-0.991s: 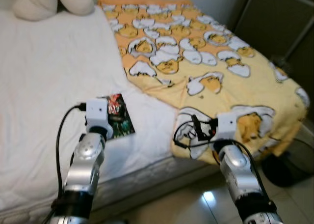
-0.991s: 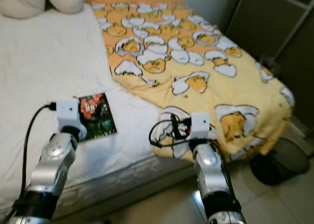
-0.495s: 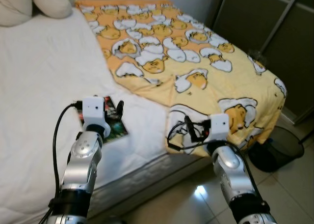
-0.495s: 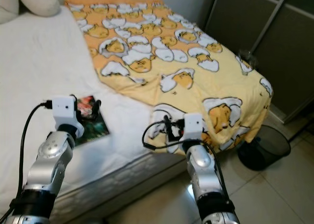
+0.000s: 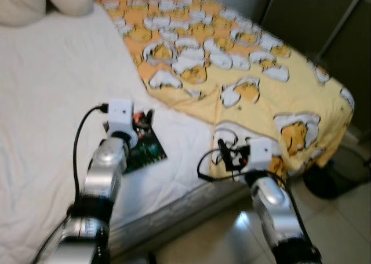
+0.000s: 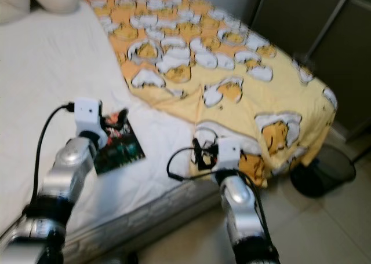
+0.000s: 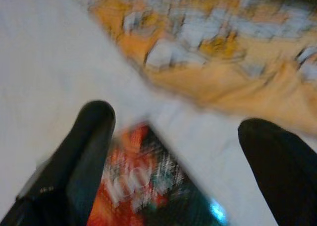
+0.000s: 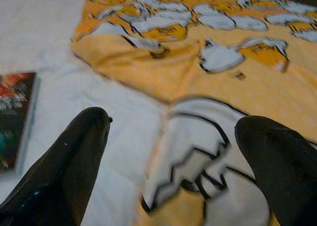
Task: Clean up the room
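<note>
White sheeted bed (image 5: 52,96) spreading across the robot's left side, half covered toward the right by a yellow-orange blanket printed with white egg-shell cartoon figures (image 5: 243,61). Lying flat on the white sheet near the bed's front edge, just beside the blanket's folded-back corner: a thin dark book with a red and teal cover (image 5: 146,149). Hovering right over the book's upper end, the left gripper (image 7: 178,156), its two black fingers (image 7: 84,151) standing wide apart with the cover showing between them; contact with the book impossible to judge through the blur. Reaching forward at the bed's lower edge, the right gripper (image 8: 173,156), fingers (image 8: 69,161) likewise spread wide, pointing at the blanket's draped corner where white sheet and yellow cloth are meeting. Trailing in loops from both silver wrists, black cables (image 5: 211,162). Resting at the far left head of the bed, cream-coloured plush cushions (image 5: 40,0). Standing on the pale tiled floor (image 6: 313,229) near the bed's right corner, a black mesh wastebasket (image 6: 324,174), with dark wardrobe panels (image 6: 330,38) rising behind it. Softening everything slightly, motion blur in the head views.
</note>
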